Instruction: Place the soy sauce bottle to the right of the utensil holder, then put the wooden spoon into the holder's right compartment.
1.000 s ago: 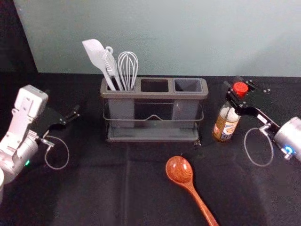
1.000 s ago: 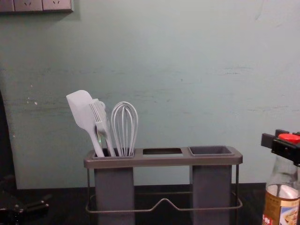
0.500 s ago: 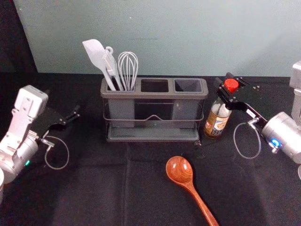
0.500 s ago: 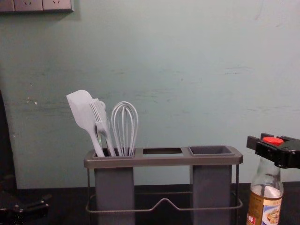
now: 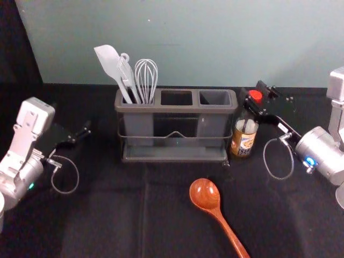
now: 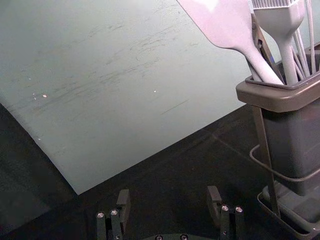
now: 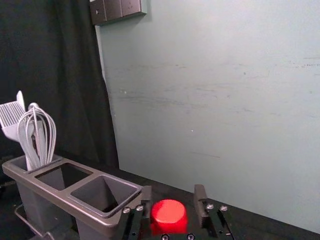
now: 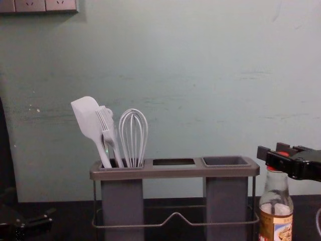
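Note:
The soy sauce bottle, with a red cap, is close beside the right end of the utensil holder. My right gripper is opening, its fingers still around the cap; the right wrist view has the red cap between the fingers of my right gripper. Whether the base touches the table cannot be told. The wooden spoon lies in front of the holder, bowl toward it. My left gripper stays parked at the left; in the left wrist view my left gripper is open with nothing between its fingers.
A white spatula, a brush and a whisk stand in the holder's left compartment. The middle and right compartments are empty. A pale wall rises behind the black-covered table.
My right gripper and the bottle have moved left together, up close to the holder's right end. The left arm, the holder and the spoon have stayed put.

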